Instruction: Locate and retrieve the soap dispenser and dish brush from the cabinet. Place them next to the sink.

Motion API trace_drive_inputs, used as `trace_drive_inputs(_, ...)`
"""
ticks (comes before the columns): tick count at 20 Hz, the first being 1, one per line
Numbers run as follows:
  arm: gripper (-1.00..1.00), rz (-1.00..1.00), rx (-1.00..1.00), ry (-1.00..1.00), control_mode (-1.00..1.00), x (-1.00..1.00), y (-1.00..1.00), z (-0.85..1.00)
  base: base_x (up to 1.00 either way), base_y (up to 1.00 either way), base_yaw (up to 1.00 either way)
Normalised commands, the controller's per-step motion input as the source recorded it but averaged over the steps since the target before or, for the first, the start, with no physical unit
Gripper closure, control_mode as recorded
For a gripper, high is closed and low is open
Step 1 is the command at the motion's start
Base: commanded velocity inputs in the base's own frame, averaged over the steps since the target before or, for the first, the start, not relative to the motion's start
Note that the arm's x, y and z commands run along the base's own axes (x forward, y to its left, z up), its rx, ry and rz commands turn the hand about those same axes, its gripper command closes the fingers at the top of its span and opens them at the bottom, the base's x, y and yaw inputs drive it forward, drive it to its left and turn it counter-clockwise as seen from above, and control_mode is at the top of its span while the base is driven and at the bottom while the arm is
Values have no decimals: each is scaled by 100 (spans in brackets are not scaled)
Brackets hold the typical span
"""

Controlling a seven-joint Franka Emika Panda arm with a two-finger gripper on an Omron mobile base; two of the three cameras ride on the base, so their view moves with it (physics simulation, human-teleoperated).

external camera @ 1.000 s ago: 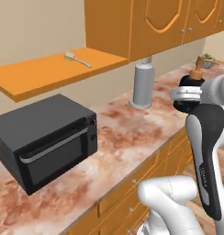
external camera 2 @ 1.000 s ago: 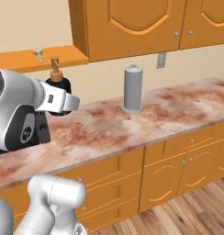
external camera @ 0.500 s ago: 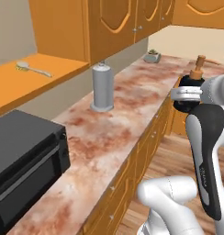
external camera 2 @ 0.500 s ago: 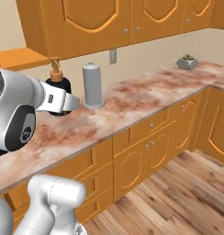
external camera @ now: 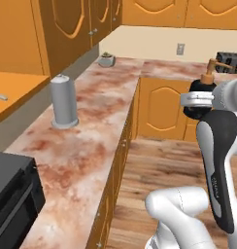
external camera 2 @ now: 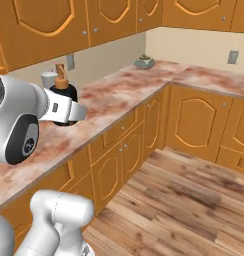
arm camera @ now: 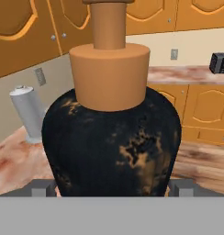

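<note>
The white arm stands bent upright, its two-finger gripper (arm camera: 112, 187) clamped around the squat black soap dispenser (arm camera: 112, 142) with orange-copper pump. It is carried upright, higher than the marbled counter (external camera: 91, 141).

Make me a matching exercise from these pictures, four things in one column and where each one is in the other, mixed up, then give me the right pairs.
Things:
1. soap dispenser
2. tall grey cylinder
3. small potted plant
4. wall outlet

Places:
A. standing on the counter in front of the wall, below the upper cabinets
B. on the pale wall above the counter
C. between the fingers of the gripper, off the counter
D. at the far corner of the counter

Pairs: 1-C, 2-A, 3-D, 4-B
</note>
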Motion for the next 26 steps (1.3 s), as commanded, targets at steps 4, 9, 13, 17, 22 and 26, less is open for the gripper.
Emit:
trace_drive_inputs(4,100,0,0,0,100,0,0,0,0,0,-50)
trace_drive_inputs(9,100,0,0,0,100,0,0,0,0,0,-48)
trace_drive_inputs(13,100,0,0,0,100,0,0,0,0,0,-49)
trace_drive_inputs(17,100,0,0,0,100,0,0,0,0,0,-48)
trace_drive_inputs(22,100,0,0,0,100,0,0,0,0,0,-48)
trace_drive_inputs(26,100,0,0,0,100,0,0,0,0,0,-48)
